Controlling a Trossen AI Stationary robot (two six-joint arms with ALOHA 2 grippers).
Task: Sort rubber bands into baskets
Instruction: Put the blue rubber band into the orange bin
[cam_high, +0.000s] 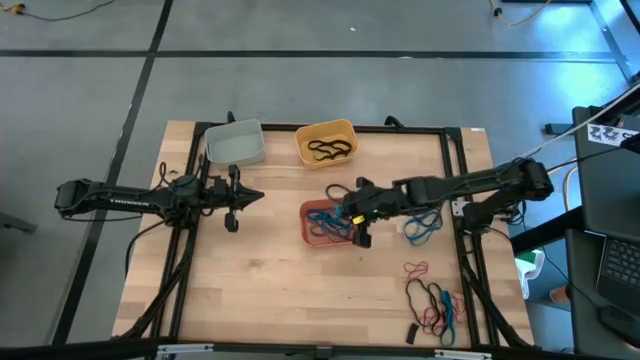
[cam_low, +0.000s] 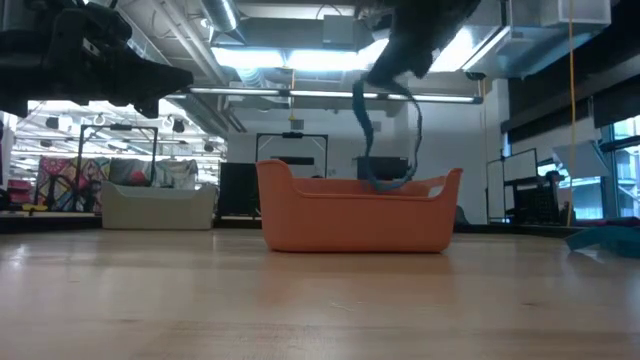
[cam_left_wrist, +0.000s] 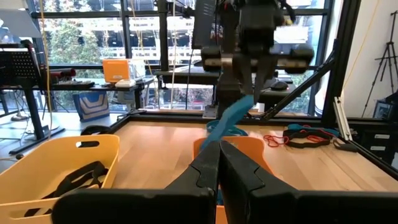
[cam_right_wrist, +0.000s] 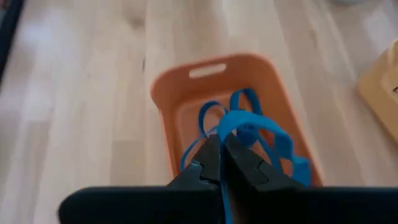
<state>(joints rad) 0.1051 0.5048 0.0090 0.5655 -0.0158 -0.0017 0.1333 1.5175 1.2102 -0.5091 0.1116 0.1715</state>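
The salmon-red basket (cam_high: 312, 232) stands mid-table with blue rubber bands (cam_right_wrist: 283, 149) inside. My right gripper (cam_high: 347, 212) hovers over the basket's right part, shut on a blue rubber band (cam_low: 366, 125) that dangles into it. Black bands (cam_high: 330, 150) lie in the yellow basket (cam_high: 326, 131) at the far edge. The grey basket (cam_high: 235, 143) stands left of it. My left gripper (cam_high: 255, 195) waits shut and level, left of the salmon basket, touching nothing. My right gripper pinches the blue band's upper end (cam_right_wrist: 231, 124) between its two fingertips, coming slantwise from above and from the table's right. The band hangs slack below the fingers, and its lower loops (cam_low: 385, 180) reach below the basket's rim.
Loose red, black and blue bands (cam_high: 432, 305) lie in a pile near the front right corner. Another blue band (cam_high: 420, 228) lies right of the salmon basket. Bare wood spreads across the table's near left part.
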